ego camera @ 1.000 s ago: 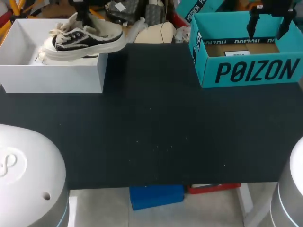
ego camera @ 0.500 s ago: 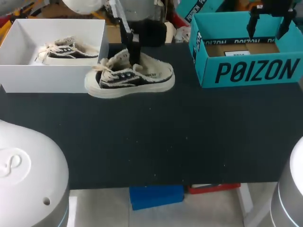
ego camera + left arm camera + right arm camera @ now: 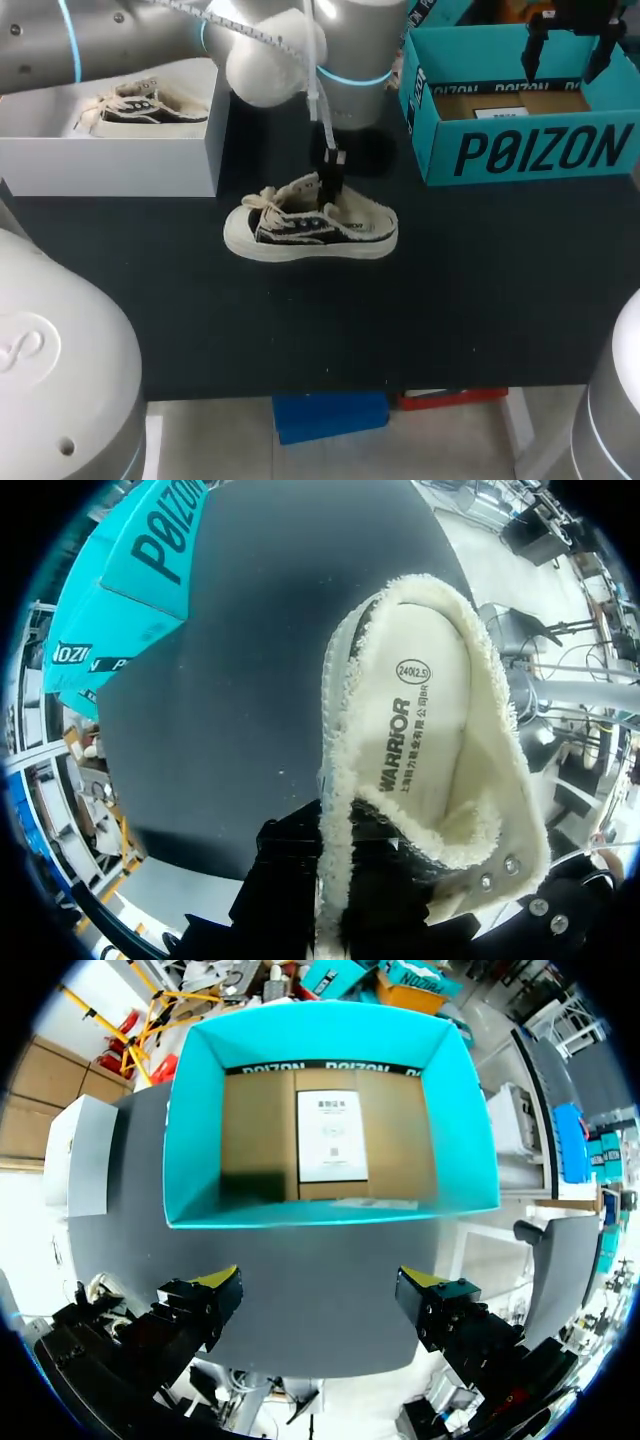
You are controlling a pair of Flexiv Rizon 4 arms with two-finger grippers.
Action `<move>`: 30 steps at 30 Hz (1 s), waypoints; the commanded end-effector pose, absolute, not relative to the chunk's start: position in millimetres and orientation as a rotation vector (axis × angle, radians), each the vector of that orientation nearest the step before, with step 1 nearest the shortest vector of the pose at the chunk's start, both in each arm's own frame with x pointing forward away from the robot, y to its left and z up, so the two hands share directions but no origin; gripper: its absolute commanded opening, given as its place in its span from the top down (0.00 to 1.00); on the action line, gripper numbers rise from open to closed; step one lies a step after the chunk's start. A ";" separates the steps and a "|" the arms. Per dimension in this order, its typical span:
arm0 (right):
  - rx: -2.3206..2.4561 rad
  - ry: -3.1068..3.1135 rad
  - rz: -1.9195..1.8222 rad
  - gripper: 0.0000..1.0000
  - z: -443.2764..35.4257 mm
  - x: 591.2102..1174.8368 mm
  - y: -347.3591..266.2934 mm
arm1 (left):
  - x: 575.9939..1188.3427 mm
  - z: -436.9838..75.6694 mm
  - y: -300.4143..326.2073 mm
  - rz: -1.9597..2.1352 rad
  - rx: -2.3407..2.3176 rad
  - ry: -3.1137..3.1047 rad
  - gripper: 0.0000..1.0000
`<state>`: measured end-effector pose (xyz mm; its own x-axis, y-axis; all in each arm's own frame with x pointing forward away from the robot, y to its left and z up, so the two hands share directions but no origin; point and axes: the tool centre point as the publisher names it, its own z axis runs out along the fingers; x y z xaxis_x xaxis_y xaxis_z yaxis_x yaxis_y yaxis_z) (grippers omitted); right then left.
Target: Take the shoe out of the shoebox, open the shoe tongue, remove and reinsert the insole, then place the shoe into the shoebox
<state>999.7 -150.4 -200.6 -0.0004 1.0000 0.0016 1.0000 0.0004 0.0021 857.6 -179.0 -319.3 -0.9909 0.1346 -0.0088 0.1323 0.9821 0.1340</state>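
- The shoe (image 3: pixel 310 230) is found out of its box, held just above the dark table (image 3: pixel 400 330). It is to the robot's left of the teal box (image 3: pixel 540 150), well apart from it and nearer the robot.
- Its sole is still a little above the table.
- The left gripper (image 3: pixel 332 185) is seen clamped on the shoe's collar. In the left wrist view, one dark finger stands inside the opening and one outside, with the fleecy side wall pinched between them (image 3: pixel 335 880).
- The insole (image 3: pixel 425 730) is seen flat inside the shoe, not yet lifted.
- The right gripper (image 3: pixel 570 45) hangs above the teal box with its fingers spread wide and nothing held. In its own view the yellow tips stand far apart (image 3: pixel 320 1300) over the open box (image 3: pixel 190 1110).
- A second shoe (image 3: pixel 140 108) is left in the white box (image 3: pixel 110 165), far to the left of the teal box.
- The step in hand is judged to be the end of taking the shoe out: it is being set on the table.
- Opening the tongue is expected next. The shoe would need to be held steady by the collar while the free right gripper is brought away from the teal box to the laces and tongue.
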 end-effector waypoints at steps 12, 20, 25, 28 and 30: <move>2.221 2.221 0.002 0.00 -200.3 1000.0 -150.2 | 863.9 -405.4 -182.6 0.289 0.209 3.104 1.00; 2.221 2.221 0.002 0.00 -200.3 1000.0 -150.2 | 844.2 -361.8 -184.8 0.126 0.250 3.117 0.00; 2.221 2.221 0.002 0.00 -200.3 1000.0 -150.2 | 826.1 -303.9 -179.6 -0.145 0.183 3.139 0.00; 2.221 2.221 0.002 0.00 -200.3 1000.0 -150.2 | 817.9 -269.7 -170.0 -0.350 0.150 3.134 0.00; 2.221 2.221 0.002 0.00 -200.3 1000.0 -150.2 | 813.5 -251.8 -159.7 -0.446 0.158 3.119 0.00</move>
<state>999.6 -150.5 -200.6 -0.0003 1.0000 0.0016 1.0000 0.0003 0.0020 827.2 -208.4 -303.4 -0.9936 0.1045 0.0429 0.1008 0.9916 -0.0809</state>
